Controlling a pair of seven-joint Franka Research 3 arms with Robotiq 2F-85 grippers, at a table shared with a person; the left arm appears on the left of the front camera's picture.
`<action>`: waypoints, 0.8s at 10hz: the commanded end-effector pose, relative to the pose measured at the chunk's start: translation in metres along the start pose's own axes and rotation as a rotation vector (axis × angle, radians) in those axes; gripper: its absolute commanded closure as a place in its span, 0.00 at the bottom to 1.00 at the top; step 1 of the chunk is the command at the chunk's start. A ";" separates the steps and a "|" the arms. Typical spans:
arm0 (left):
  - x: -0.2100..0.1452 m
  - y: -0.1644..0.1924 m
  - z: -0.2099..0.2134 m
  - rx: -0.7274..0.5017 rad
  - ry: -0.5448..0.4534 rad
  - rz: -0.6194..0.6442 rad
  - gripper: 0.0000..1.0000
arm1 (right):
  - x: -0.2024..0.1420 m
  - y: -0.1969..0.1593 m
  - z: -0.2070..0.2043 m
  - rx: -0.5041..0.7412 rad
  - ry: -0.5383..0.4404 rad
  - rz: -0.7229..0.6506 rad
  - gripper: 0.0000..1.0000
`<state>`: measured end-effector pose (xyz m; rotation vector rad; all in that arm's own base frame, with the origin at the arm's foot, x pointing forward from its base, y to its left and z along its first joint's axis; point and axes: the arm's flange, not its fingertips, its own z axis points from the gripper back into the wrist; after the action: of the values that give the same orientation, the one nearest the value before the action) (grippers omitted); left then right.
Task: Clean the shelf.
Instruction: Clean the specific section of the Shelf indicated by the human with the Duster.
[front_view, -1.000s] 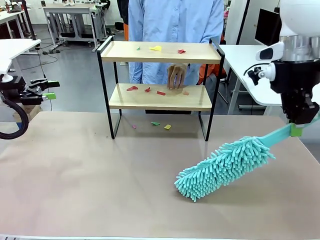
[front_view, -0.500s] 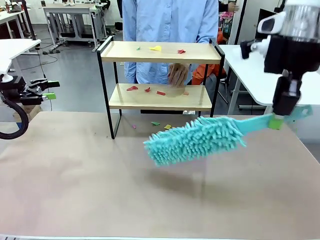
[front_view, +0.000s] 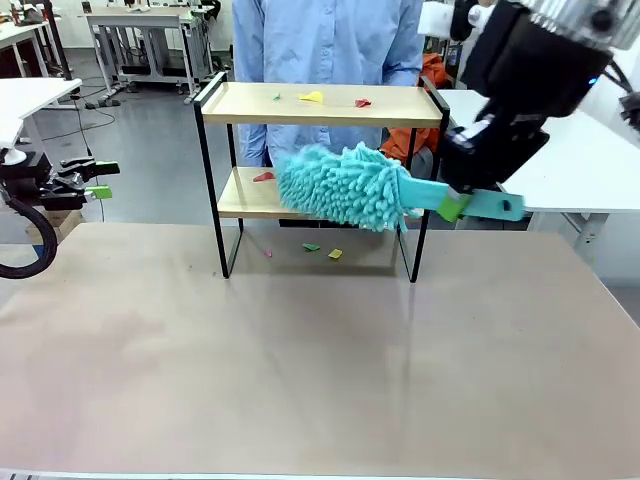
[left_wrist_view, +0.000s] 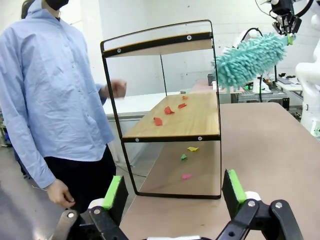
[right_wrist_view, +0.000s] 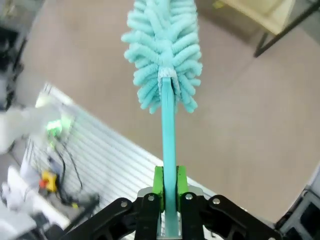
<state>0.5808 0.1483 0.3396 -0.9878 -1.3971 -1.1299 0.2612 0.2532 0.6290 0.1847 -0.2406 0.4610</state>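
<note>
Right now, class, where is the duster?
In the front view the duster hangs in front of the shelf, level with its lower tier, handle held by the right gripper.

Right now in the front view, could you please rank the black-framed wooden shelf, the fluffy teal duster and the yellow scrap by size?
Largest: black-framed wooden shelf
Then: fluffy teal duster, nearer the camera
Smallest: yellow scrap
</note>
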 end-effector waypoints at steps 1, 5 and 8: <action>0.002 0.000 0.000 -0.004 0.004 -0.006 0.00 | 0.010 0.008 -0.026 -0.019 0.019 -0.068 0.87; 0.002 0.000 0.000 -0.004 0.004 -0.006 0.00 | 0.003 0.009 -0.012 -0.017 -0.007 -0.045 0.87; 0.002 0.000 0.000 -0.004 0.004 -0.006 0.00 | 0.005 0.011 -0.017 -0.005 -0.001 -0.046 0.87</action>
<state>0.5808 0.1484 0.3395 -0.9877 -1.3970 -1.1297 0.2633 0.2691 0.6167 0.1858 -0.2392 0.4166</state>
